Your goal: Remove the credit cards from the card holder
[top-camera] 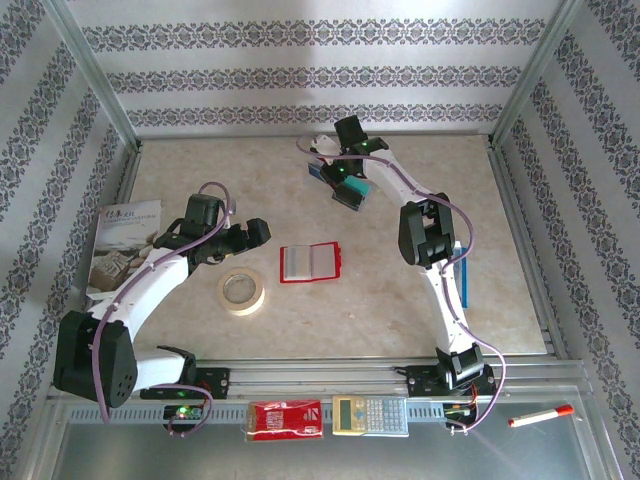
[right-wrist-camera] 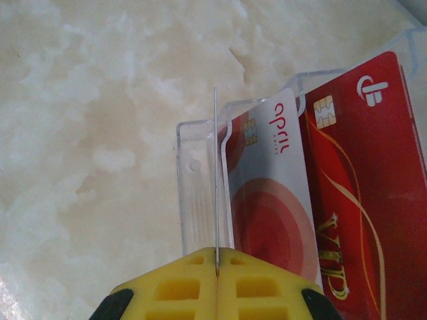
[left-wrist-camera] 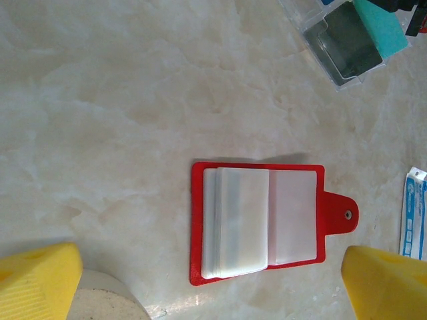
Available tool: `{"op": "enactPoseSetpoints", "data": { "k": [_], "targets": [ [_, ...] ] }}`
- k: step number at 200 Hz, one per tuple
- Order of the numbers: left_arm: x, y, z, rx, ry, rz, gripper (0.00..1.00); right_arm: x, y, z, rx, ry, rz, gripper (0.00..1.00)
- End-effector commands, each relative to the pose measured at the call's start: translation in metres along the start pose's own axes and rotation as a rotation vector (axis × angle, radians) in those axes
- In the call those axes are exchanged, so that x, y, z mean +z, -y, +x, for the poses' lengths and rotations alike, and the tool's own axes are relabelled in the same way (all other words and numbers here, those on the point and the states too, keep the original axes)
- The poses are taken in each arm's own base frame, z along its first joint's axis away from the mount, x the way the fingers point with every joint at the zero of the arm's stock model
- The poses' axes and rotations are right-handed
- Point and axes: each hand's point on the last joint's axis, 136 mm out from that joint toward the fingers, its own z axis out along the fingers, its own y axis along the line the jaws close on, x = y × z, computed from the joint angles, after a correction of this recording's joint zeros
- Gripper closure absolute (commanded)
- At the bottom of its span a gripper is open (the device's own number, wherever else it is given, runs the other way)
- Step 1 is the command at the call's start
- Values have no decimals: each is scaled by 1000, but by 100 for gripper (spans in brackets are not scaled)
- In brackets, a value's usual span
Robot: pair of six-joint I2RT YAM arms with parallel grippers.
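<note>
Between the closed pads of my right pincer (right-wrist-camera: 217, 260) a credit card (right-wrist-camera: 215, 167) stands edge-on, judged light, stiff, slick, best pinched across its flat faces

The beige table (top-camera: 250, 190) bears an open red holder (top-camera: 311, 262) mid-surface, a tape roll (top-camera: 242, 291) near it, and a booklet (top-camera: 122, 245) at its left edge.

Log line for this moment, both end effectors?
left end effector open, beside card holder | right end effector shut on card above clear tray | card holder open flat
</note>
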Motion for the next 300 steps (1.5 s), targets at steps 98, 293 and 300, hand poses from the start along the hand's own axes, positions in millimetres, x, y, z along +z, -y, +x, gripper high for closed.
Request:
{"op": "enactPoseSetpoints", "data": {
  "k": [98,293,300],
  "targets": [
    [-5,0,-1,4,-8,-6,0,3,1,6,-39,-42,-32,95],
    [-3,-2,2,3,-13,-3,0,-29,-54,-21,12,-6,-22,79],
    [-3,-2,2,2,-14,-2,0,-22,-55,-17,-3,-30,-11,79]
  ]
}}
